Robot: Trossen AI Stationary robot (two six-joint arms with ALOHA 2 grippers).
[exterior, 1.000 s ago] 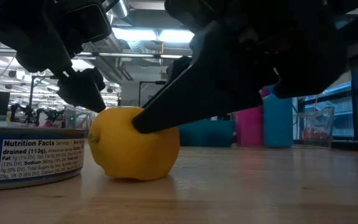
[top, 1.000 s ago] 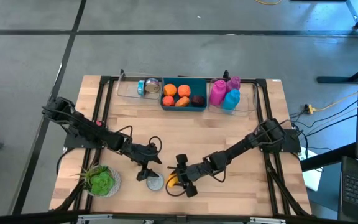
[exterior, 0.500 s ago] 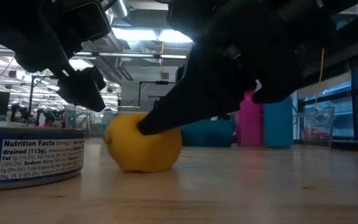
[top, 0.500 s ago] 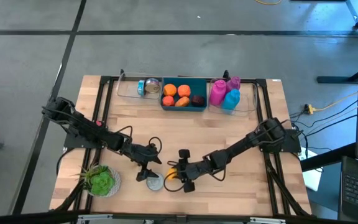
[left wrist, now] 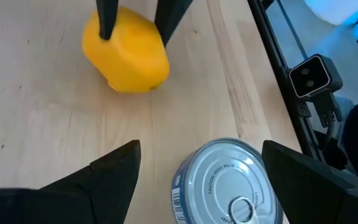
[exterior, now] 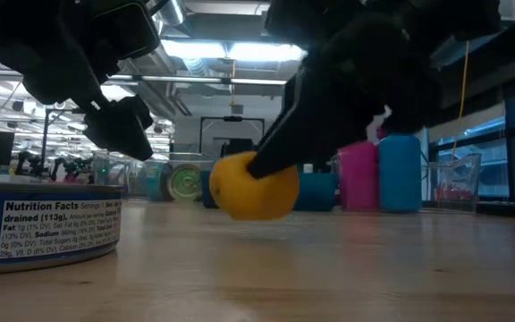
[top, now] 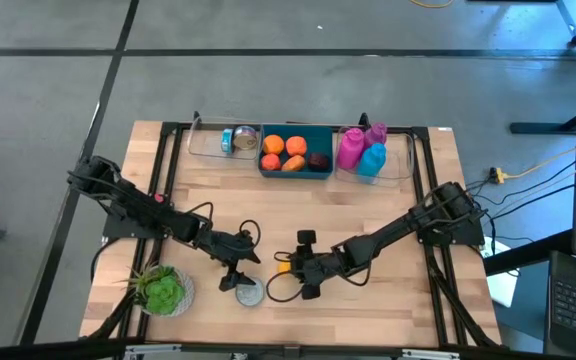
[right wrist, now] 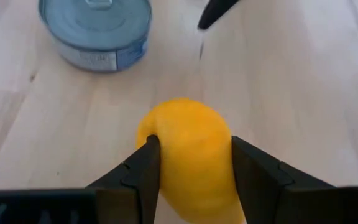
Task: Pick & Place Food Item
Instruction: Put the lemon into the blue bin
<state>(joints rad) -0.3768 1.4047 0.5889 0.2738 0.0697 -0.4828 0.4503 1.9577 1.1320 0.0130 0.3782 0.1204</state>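
The lemon (top: 285, 266) sits a little below the middle of the high view, and in the low view (exterior: 253, 185) it hangs just clear of the wooden desk (top: 368, 215), with a gap showing beneath it. The right end effector (top: 290, 267) is clamped on it: in the right wrist view the two dark fingers (right wrist: 143, 168) press against either side of the yellow fruit (right wrist: 191, 155).

Just to the lower left of the lemon in the high view lies a tuna can (top: 249, 293), flat on the desk with its pull-tab lid up; the left wrist view shows the can (left wrist: 229, 183) near the bottom of its frame and the lemon (left wrist: 126, 53) near the top. The left end effector (top: 234, 277) hovers just above and beside the can, its fingers standing well apart with nothing between them.

Further to the lower left of the high view is a green leafy bunch (top: 162, 290) on the desk's corner. Along the upper edge of the desk runs a row of containers: a clear bin (top: 208, 145) holding another can (top: 238, 140), a teal tray (top: 296, 130) with orange fruits (top: 284, 150) and one dark item (top: 317, 159), and a second clear bin (top: 400, 160) with a pink bottle (top: 351, 148) and a blue bottle (top: 372, 160).
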